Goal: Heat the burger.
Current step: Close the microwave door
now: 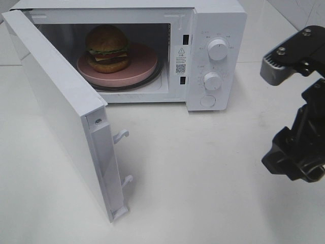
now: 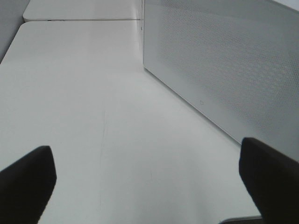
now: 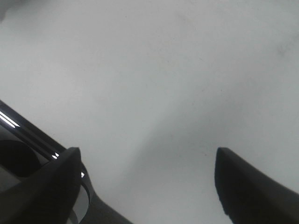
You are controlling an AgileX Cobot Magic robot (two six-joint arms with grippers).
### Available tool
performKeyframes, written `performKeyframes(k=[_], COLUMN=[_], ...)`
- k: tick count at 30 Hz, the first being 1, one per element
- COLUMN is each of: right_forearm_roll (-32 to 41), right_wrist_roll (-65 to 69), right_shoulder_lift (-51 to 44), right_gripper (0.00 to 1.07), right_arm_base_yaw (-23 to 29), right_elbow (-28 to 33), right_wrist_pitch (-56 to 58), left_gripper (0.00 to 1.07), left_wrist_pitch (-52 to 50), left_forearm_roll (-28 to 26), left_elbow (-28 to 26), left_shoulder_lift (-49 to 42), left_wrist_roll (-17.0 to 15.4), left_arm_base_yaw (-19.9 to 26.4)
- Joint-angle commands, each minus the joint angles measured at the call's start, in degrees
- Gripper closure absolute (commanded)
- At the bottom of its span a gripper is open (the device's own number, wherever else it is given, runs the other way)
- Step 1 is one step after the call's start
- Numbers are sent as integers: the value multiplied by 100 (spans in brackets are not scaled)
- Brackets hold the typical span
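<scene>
The burger (image 1: 107, 48) stands upright on a round pink plate (image 1: 144, 63) inside the white microwave (image 1: 216, 20), left of the plate's middle. The microwave door (image 1: 56, 107) is swung wide open toward the front left. My right arm (image 1: 297, 147) hangs at the right edge of the exterior view, well away from the oven. In the right wrist view, my right gripper (image 3: 149, 182) is open over bare table. My left gripper (image 2: 149, 186) is open too, its dark fingertips (image 2: 25, 182) wide apart and empty beside a white dotted panel (image 2: 224, 70).
Two knobs (image 1: 218, 49) and a round button (image 1: 207, 101) sit on the microwave's control panel at its right. Two white latch hooks (image 1: 122, 135) stick out of the door's free edge. White tabletop (image 1: 203, 178) spreads in front of the oven.
</scene>
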Motion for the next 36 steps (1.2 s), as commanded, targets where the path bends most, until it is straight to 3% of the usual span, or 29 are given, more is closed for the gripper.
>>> performKeyframes(k=[1, 18, 24, 26, 32, 34, 36], right_forearm_roll=[6, -34, 6, 11, 92, 229, 264], right_wrist_roll=[115, 384, 160, -52, -11, -11, -11], right_shoulder_lift=[-252, -2326, -2939, -3346, -3696, -4177, -4326], right_gripper=[31, 31, 31, 31, 31, 31, 31], right_arm_base_yaw=[-6, -40, -957, -1593, -2011, -2401, -2504], right_elbow=[29, 34, 34, 34, 97, 642, 796], right_wrist_pitch=[355, 1364, 1364, 1364, 1335, 1134, 1077], left_gripper=[7, 7, 7, 7, 7, 7, 7], left_wrist_pitch=[-57, -57, -57, -57, -57, -57, -57], left_forearm_roll=[-46, -46, -46, -46, -46, -46, -46], left_elbow=[0, 0, 0, 0, 0, 0, 0], left_shoulder_lift=[-92, -92, -92, -92, -92, -92, -92], left_wrist_roll=[-6, -6, -6, -6, -6, -6, -6], left_arm_base_yaw=[-23, -23, -23, -23, -23, -23, -23])
